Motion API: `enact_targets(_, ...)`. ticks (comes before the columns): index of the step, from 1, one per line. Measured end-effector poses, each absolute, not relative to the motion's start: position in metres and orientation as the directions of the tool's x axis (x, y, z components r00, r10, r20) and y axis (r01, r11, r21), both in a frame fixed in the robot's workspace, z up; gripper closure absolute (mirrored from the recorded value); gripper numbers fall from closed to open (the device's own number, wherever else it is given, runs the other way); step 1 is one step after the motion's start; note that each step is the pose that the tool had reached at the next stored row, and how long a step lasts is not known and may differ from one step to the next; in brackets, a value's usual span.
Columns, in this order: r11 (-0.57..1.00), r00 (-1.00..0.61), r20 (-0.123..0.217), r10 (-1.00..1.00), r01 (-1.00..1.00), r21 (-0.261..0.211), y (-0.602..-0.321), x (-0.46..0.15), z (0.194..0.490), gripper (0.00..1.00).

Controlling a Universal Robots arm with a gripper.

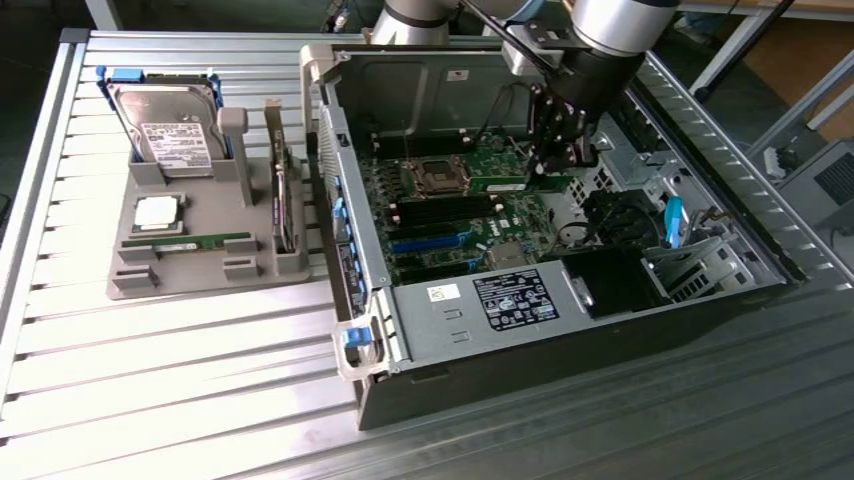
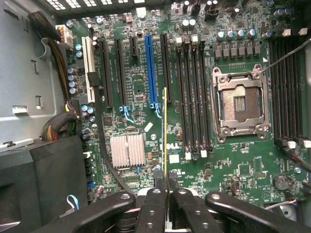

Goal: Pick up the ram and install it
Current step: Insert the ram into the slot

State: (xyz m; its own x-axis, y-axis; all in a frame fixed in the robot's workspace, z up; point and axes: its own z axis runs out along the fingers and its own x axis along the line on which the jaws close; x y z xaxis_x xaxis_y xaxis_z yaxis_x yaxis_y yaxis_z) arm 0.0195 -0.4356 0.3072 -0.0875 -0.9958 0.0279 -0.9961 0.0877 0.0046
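My gripper (image 1: 562, 168) hangs inside the open computer case (image 1: 534, 310), above the motherboard (image 1: 461, 215). It is shut on the ram (image 1: 518, 184), a thin green stick that juts out sideways from the fingers. In the wrist view the ram (image 2: 165, 136) appears edge-on as a thin yellow-green line, pinched between the two black fingers (image 2: 154, 209). It hovers over the board between the blue slot (image 2: 150, 68) and the black memory slots (image 2: 194, 97), apart from them. An identical ram stick (image 1: 187, 243) lies in the grey holder (image 1: 200, 270) at the exterior view's left.
The holder also carries a hard drive (image 1: 167, 125), a square silver processor chip (image 1: 158, 211) and an upright dark expansion card (image 1: 280, 200). An open processor socket (image 2: 239, 104) sits beside the memory slots. Cables (image 2: 63, 126) and a black shroud (image 2: 43, 179) crowd one side of the case.
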Motion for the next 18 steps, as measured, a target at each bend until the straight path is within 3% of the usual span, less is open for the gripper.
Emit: enact_targets(18,0.088,-0.087,0.028,-0.996,-0.996,0.005,-0.4357,0.0194,0.3001,0.89)
